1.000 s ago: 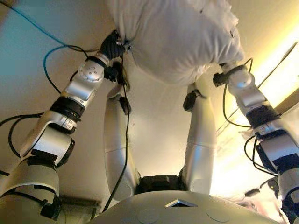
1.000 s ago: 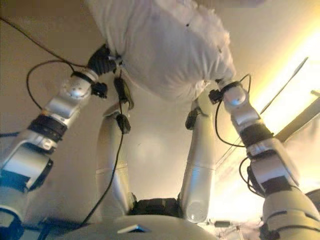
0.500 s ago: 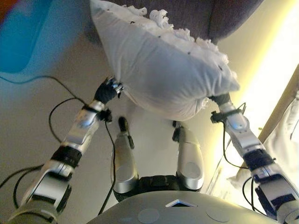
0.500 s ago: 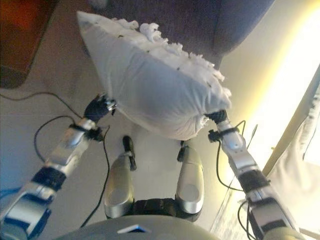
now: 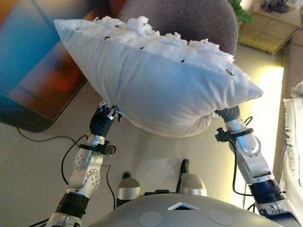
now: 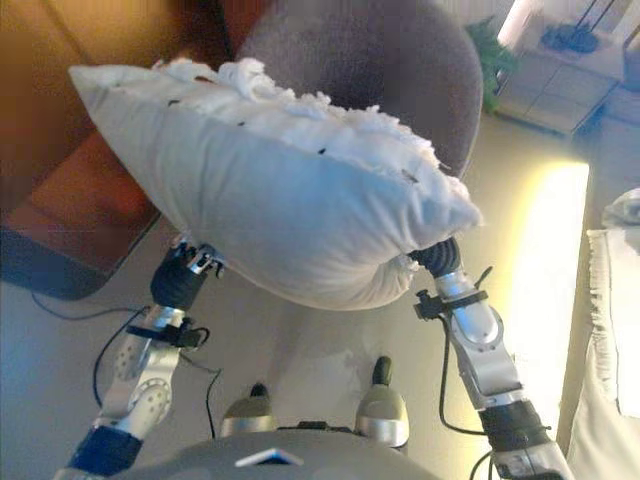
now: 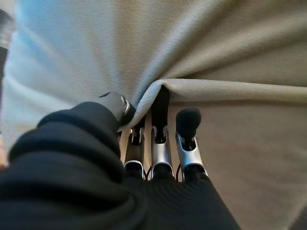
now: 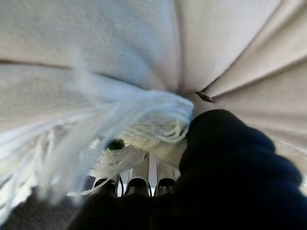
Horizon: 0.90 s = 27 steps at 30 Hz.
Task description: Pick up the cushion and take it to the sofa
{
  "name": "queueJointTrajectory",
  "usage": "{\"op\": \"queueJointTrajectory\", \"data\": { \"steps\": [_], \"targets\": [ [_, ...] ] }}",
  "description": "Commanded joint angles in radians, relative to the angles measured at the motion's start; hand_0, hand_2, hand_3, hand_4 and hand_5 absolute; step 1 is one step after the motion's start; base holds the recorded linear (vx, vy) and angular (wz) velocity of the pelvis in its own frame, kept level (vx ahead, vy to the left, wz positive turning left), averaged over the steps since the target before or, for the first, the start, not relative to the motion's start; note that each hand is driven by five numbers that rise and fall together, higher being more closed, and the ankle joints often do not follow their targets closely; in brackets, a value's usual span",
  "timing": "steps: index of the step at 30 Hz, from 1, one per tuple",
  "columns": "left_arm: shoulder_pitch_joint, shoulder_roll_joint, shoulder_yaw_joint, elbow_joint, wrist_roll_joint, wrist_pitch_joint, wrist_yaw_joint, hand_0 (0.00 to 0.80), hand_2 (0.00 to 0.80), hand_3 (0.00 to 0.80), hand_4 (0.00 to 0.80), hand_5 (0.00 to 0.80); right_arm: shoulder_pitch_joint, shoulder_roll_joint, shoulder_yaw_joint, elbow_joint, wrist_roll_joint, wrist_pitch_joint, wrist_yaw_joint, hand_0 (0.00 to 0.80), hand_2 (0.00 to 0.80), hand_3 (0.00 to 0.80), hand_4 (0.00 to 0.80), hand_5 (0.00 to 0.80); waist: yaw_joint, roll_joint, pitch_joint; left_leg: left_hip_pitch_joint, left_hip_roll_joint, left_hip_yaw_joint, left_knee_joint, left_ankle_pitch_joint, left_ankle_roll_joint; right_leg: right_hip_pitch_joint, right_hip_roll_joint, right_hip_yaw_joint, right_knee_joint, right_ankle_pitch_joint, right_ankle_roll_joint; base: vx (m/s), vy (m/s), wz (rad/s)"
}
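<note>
Big white cushion (image 5: 156,90), plump, fringed along the top edge, held aloft in front of the grey sofa (image 5: 189,21). Left hand (image 7: 158,139) pinching a fold of its underside; right hand (image 8: 144,177) buried in fringe, fingers curled into the fabric.

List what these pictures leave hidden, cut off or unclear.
- Right robot hand, right wrist view: fingertips buried in the cushion's fringe.
- Left robot hand, eye views: fingers partly hidden under the cushion.
- Grey chair, eye views: seat covered by the cushion, top cut off by the edge.
</note>
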Motion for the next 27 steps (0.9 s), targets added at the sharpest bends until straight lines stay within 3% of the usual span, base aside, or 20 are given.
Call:
{"op": "queueJointTrajectory", "data": {
  "steps": [1, 5, 9, 10, 12, 13, 14, 17, 19, 22, 23, 24, 27],
  "targets": [
    [-0.094, 0.036, -0.045, -0.197, 0.024, -0.030, -0.043, 0.800, 0.800, 0.800, 0.800, 0.800, -0.046, 0.027, 0.003, -0.197, 0.053, -0.118, -0.023, 0.800, 0.800, 0.800, 0.800, 0.800, -0.010, -0.004, -0.043, -0.046, 0.037, -0.018, 0.017, -0.048, 0.086, 0.048, -0.122, 0.003, 0.106, -0.168, 0.102, 0.030, -0.215, -0.03],
    [-0.096, 0.064, -0.051, -0.229, 0.000, -0.047, -0.059, 0.800, 0.800, 0.800, 0.800, 0.800, -0.051, 0.006, 0.010, -0.221, 0.052, -0.125, -0.068, 0.800, 0.800, 0.800, 0.800, 0.800, -0.033, 0.009, -0.051, -0.024, 0.078, -0.038, -0.029, -0.015, 0.068, 0.042, -0.027, 0.069, 0.152, -0.263, 0.063, 0.048, -0.326, -0.12],
    [-0.113, 0.064, -0.066, -0.225, -0.018, -0.091, -0.025, 0.800, 0.800, 0.800, 0.800, 0.800, -0.117, -0.024, 0.036, -0.215, 0.051, -0.108, -0.095, 0.800, 0.800, 0.800, 0.800, 0.800, -0.040, 0.010, -0.038, -0.028, 0.171, -0.013, -0.007, 0.030, 0.032, 0.018, 0.074, 0.113, 0.229, -0.336, -0.010, 0.038, -0.541, -0.07],
    [-0.116, 0.057, -0.064, -0.215, -0.023, -0.103, -0.013, 0.800, 0.800, 0.800, 0.800, 0.800, -0.142, -0.036, 0.047, -0.209, 0.049, -0.105, -0.101, 0.800, 0.800, 0.800, 0.800, 0.800, -0.037, 0.001, -0.030, -0.039, 0.187, -0.019, 0.040, 0.019, 0.035, 0.009, 0.093, 0.136, 0.248, -0.342, -0.024, 0.046, -0.533, -0.32],
    [-0.102, 0.044, -0.060, -0.198, -0.027, -0.123, 0.020, 0.800, 0.800, 0.800, 0.800, 0.800, -0.166, -0.058, 0.068, -0.203, 0.066, -0.119, -0.089, 0.800, 0.800, 0.800, 0.800, 0.800, -0.022, -0.017, -0.015, -0.078, 0.176, -0.086, 0.179, -0.017, 0.067, 0.000, 0.120, 0.191, 0.267, -0.348, -0.049, 0.065, -0.501, -0.54],
    [-0.083, 0.034, -0.048, -0.195, -0.038, -0.120, 0.032, 0.800, 0.800, 0.800, 0.800, 0.800, -0.166, -0.066, 0.071, -0.202, 0.071, -0.128, -0.076, 0.800, 0.800, 0.800, 0.800, 0.800, -0.009, -0.028, -0.006, -0.115, 0.142, -0.140, 0.281, -0.032, 0.089, 0.006, 0.131, 0.214, 0.260, -0.342, -0.062, 0.085, -0.428, -1.13],
    [-0.068, 0.021, -0.037, -0.197, -0.053, -0.108, 0.046, 0.800, 0.800, 0.800, 0.800, 0.800, -0.164, -0.068, 0.070, -0.204, 0.076, -0.127, -0.065, 0.800, 0.800, 0.800, 0.800, 0.800, 0.003, -0.035, 0.000, -0.156, 0.097, -0.165, 0.366, -0.032, 0.108, 0.017, 0.139, 0.220, 0.249, -0.331, -0.071, 0.091, -0.367, -1.40],
    [-0.053, -0.006, -0.015, -0.217, -0.078, -0.070, 0.018, 0.800, 0.800, 0.800, 0.800, 0.800, -0.151, -0.057, 0.062, -0.199, 0.058, -0.143, -0.086, 0.800, 0.800, 0.800, 0.800, 0.800, 0.024, -0.046, 0.014, -0.262, -0.028, -0.177, 0.513, -0.052, 0.143, 0.043, 0.140, 0.219, 0.221, -0.295, -0.074, 0.078, -0.179, -0.99],
    [-0.071, -0.015, -0.035, -0.235, -0.042, -0.095, 0.005, 0.800, 0.800, 0.800, 0.800, 0.800, -0.159, -0.044, 0.067, -0.191, 0.031, -0.163, -0.137, 0.800, 0.800, 0.800, 0.800, 0.800, 0.037, -0.045, 0.023, -0.331, -0.106, -0.189, 0.536, -0.042, 0.145, 0.064, 0.147, 0.216, 0.196, -0.277, -0.075, 0.133, -0.076, -0.70],
    [-0.126, -0.023, -0.079, -0.224, 0.014, -0.139, 0.084, 0.800, 0.800, 0.800, 0.800, 0.800, -0.187, -0.042, 0.086, -0.182, -0.016, -0.153, -0.199, 0.800, 0.800, 0.800, 0.800, 0.800, 0.048, -0.031, 0.031, -0.362, -0.183, -0.200, 0.430, 0.003, 0.134, 0.099, 0.181, 0.215, 0.174, -0.290, -0.079, 0.236, 0.001, -0.24],
    [-0.133, -0.025, -0.085, -0.220, 0.016, -0.145, 0.096, 0.800, 0.800, 0.800, 0.800, 0.800, -0.193, -0.043, 0.089, -0.180, -0.021, -0.149, -0.205, 0.800, 0.800, 0.800, 0.800, 0.800, 0.051, -0.029, 0.032, -0.361, -0.191, -0.201, 0.406, 0.012, 0.132, 0.107, 0.187, 0.217, 0.172, -0.294, -0.080, 0.354, 0.041, 0.57],
    [-0.158, -0.035, -0.105, -0.214, 0.022, -0.153, 0.135, 0.800, 0.800, 0.800, 0.800, 0.800, -0.215, -0.047, 0.102, -0.179, -0.030, -0.131, -0.223, 0.800, 0.800, 0.800, 0.800, 0.800, 0.063, -0.019, 0.028, -0.394, -0.228, -0.213, 0.313, 0.056, 0.129, 0.133, 0.219, 0.239, 0.160, -0.308, -0.089, 0.320, 0.034, 0.69],
    [-0.181, -0.048, -0.123, -0.205, 0.038, -0.169, 0.150, 0.800, 0.800, 0.800, 0.800, 0.800, -0.229, -0.053, 0.100, -0.189, -0.031, -0.114, -0.211, 0.800, 0.800, 0.800, 0.800, 0.800, 0.084, -0.009, 0.016, -0.438, -0.264, -0.231, 0.191, 0.122, 0.126, 0.169, 0.263, 0.268, 0.166, -0.340, -0.100, 0.448, 0.020, 0.68]
  ]
}}
